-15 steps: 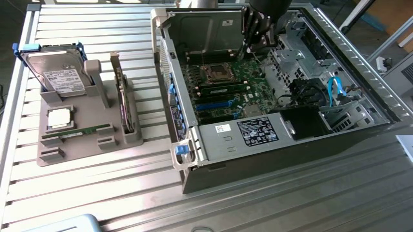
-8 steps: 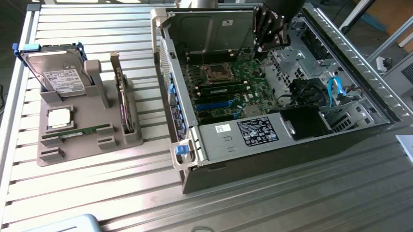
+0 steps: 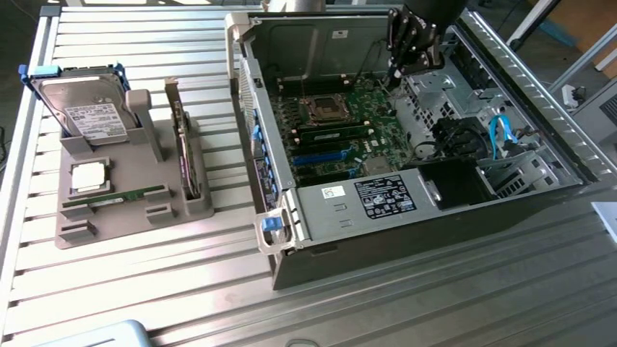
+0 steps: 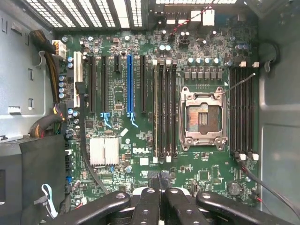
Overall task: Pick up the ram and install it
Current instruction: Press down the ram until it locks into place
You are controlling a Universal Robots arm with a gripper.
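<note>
Hovering with the hand [image 3: 410, 66] inside the open computer case [image 3: 386, 249], above the green circuit board [image 4: 126, 140] on the case's floor, with the fingers [image 4: 147, 206] pressed together and nothing pinched between them. Looking straight down, in the wrist view, on the chip socket [image 4: 204, 117] and the long memory slots [image 4: 164, 108] beside it, all within the case.

Leaving the ram [image 3: 115, 196] untouched: standing on its long edge in a groove of a gray holder [image 3: 126, 220], outside the case and well apart from it, on the exterior view's left of the case, on the same table [image 3: 193, 289]. Sharing that holder with a hard drive [image 3: 87, 108] propped upright, likewise on the exterior view's left of the case.

Judging by this layout: pick-up step in hand, not yet begun; nothing of the install done with this stick.

Calling, for the grasp, on a spread of the fingers first, with no room for the stick in a shut pair. Calling then for a square line-up across the stick's thin long sides, clear of the groove's walls, and a light pinch, given so thin a board. Calling, for the seating, on a slot inside the case matched end to end with the stick.
</note>
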